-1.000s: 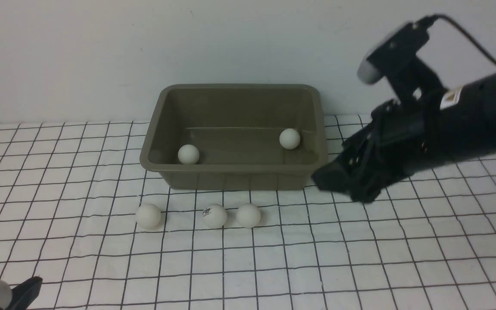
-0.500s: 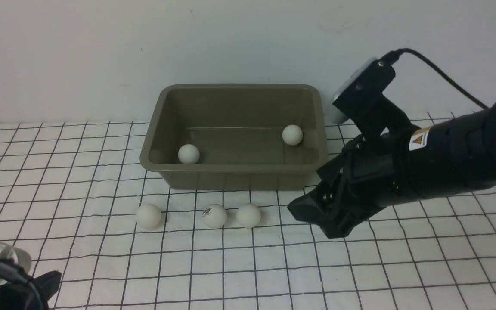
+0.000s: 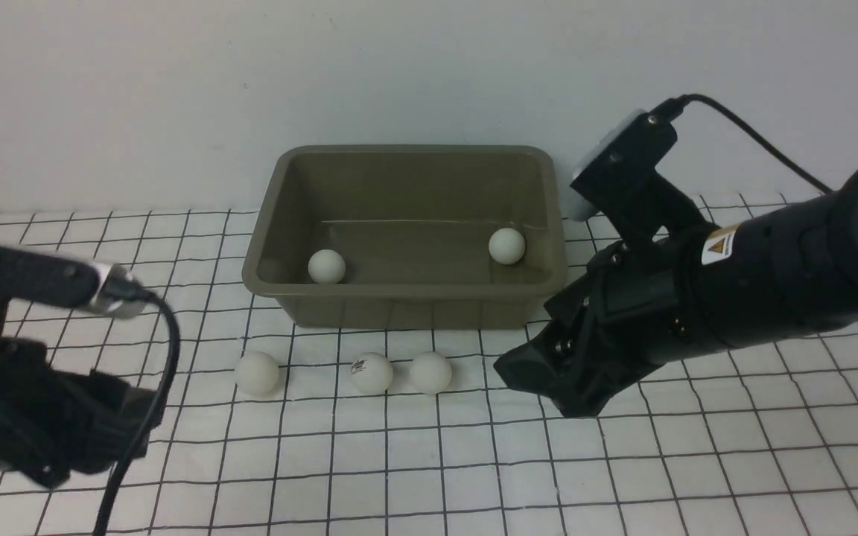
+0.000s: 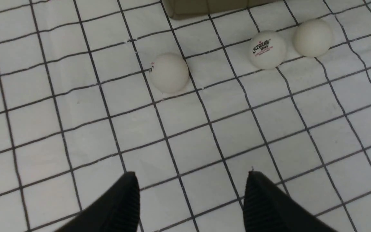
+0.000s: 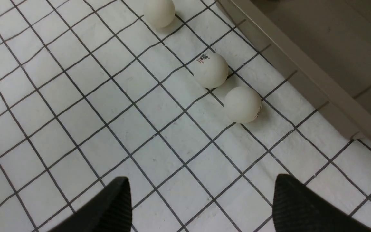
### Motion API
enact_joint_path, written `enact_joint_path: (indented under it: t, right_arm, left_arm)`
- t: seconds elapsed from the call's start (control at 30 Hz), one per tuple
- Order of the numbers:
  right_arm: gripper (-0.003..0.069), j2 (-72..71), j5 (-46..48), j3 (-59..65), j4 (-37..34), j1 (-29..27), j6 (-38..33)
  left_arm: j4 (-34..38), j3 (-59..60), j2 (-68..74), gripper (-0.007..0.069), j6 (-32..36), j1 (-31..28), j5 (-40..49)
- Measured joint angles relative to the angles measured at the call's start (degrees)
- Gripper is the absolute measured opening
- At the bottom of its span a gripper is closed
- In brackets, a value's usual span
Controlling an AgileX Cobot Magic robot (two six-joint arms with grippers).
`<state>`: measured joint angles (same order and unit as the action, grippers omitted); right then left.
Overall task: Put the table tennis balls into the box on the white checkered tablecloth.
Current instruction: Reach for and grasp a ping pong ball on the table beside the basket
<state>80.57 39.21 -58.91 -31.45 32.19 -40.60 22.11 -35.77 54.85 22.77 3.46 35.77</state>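
Two table tennis balls (image 3: 325, 266) (image 3: 506, 246) lie inside the olive-grey box (image 3: 407, 307). Three more rest in a row on the white checkered tablecloth (image 3: 414, 461) in front of it: left (image 3: 257, 372), logo ball (image 3: 371, 372), right (image 3: 430, 371). My right gripper (image 3: 541, 380) (image 5: 201, 178) hangs open and empty, high above the table, right of the right ball (image 5: 242, 104). Near the front left, my left gripper (image 3: 138, 413) (image 4: 191, 175) is open and empty too, short of the left ball (image 4: 168, 73).
A pale wall stands right behind the box. The box's near corner (image 5: 349, 129) is close to my right gripper. A black cable (image 3: 138, 447) loops off my left wrist. The cloth is slightly wrinkled.
My right arm has swung down and left from beside the box toward the row of balls. My left arm has risen into view from the lower left. The right ball in the box rolled slightly.
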Motion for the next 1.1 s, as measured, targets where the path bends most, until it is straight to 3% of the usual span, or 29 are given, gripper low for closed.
enact_joint_path:
  t: [0.13,0.3,0.6,0.77,1.1]
  right_arm:
    - [0.0528,0.0,0.0,0.0,0.0,0.0,-0.8]
    - [0.0528,0.0,0.0,0.0,0.0,0.0,-1.3]
    - [0.0528,0.0,0.0,0.0,0.0,0.0,-2.3]
    - [0.0528,0.0,-0.4,0.0,0.0,0.0,-2.5]
    - [0.0528,0.0,-0.8,0.0,0.0,0.0,-2.5]
  left_arm:
    - [1.0,-6.8,11.5,0.0395,1.5,0.0,0.2]
    - [2.4,-12.6,23.7,0.044,10.1,0.0,3.0]
    - [8.6,-14.4,27.9,0.0461,22.2,0.0,0.5]
    - [13.9,-14.6,31.5,0.0461,24.8,0.0,-2.8]
    - [15.7,-17.0,41.2,0.0461,25.3,0.0,-7.7]
